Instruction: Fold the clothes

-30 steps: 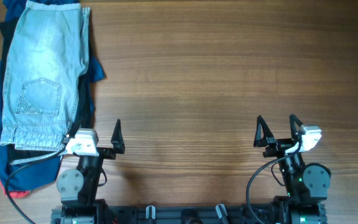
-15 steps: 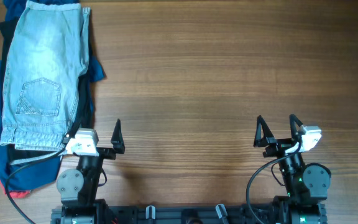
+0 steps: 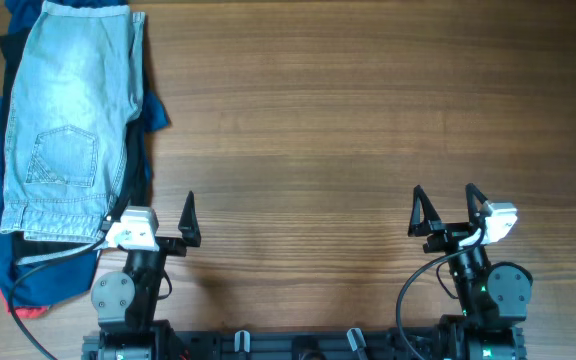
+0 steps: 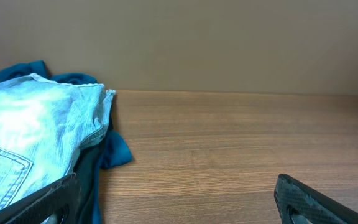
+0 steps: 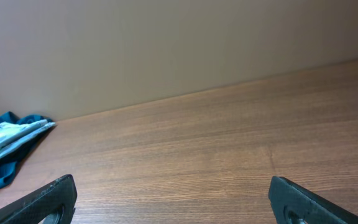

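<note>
Denim shorts (image 3: 68, 120) lie flat at the far-left edge of the table (image 3: 318, 120), back pocket up, on top of a pile of navy, white and red clothes (image 3: 43, 280). Left gripper (image 3: 153, 215) sits just beside their near end, jaws spread, holding nothing. Right gripper (image 3: 445, 205) is well apart to the right, jaws spread, empty.

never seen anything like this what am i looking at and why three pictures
These are two robot arms at a wooden table. One picture looks straight down from above; the other two come from a camera on each wrist, so the dark tips in their bottom corners are that arm's own fingers. The left hand and right hand are both open, holding nothing. On the table's left side, light blue denim shorts lie on a pile of other clothes.
</note>
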Action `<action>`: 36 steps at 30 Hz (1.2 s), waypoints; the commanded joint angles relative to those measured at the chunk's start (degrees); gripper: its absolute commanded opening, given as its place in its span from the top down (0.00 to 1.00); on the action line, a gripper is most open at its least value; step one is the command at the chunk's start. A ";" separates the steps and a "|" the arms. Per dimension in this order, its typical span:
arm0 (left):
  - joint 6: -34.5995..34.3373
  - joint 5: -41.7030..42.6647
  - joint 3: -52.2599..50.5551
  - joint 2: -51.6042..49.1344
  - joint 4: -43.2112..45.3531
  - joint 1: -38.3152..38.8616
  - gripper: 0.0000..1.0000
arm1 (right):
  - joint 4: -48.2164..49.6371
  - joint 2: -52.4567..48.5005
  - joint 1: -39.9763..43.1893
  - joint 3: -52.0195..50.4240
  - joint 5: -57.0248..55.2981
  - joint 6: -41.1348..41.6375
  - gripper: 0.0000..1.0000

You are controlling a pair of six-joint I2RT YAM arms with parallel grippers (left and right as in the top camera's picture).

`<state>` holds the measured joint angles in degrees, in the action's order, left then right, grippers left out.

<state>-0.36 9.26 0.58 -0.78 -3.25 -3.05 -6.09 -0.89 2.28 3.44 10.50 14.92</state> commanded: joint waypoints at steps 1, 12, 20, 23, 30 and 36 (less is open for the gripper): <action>-0.52 0.50 -0.26 0.39 -0.24 -0.33 0.00 | 0.26 0.61 -0.24 -0.33 0.98 0.26 0.00; -0.55 0.50 -0.26 0.39 -0.24 -0.33 0.00 | 0.26 0.61 -0.24 -0.33 0.96 0.26 0.00; -0.55 0.50 -0.26 0.39 -0.22 -0.33 0.00 | 0.26 0.61 -0.24 -0.33 0.98 0.28 0.00; -0.55 0.50 -0.26 0.39 -0.24 -0.33 0.00 | 0.31 0.61 -0.24 -0.33 0.94 0.24 0.00; -0.55 0.50 -0.26 0.39 -0.22 -0.33 0.00 | 0.28 0.61 -0.24 -0.33 1.29 0.31 0.00; -0.55 0.48 -0.26 0.39 -0.24 -0.33 0.00 | 0.31 0.61 -0.24 -0.33 1.57 0.26 0.00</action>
<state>-0.36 9.26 0.58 -0.78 -3.25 -3.03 -6.09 -0.89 2.28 3.44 10.94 14.92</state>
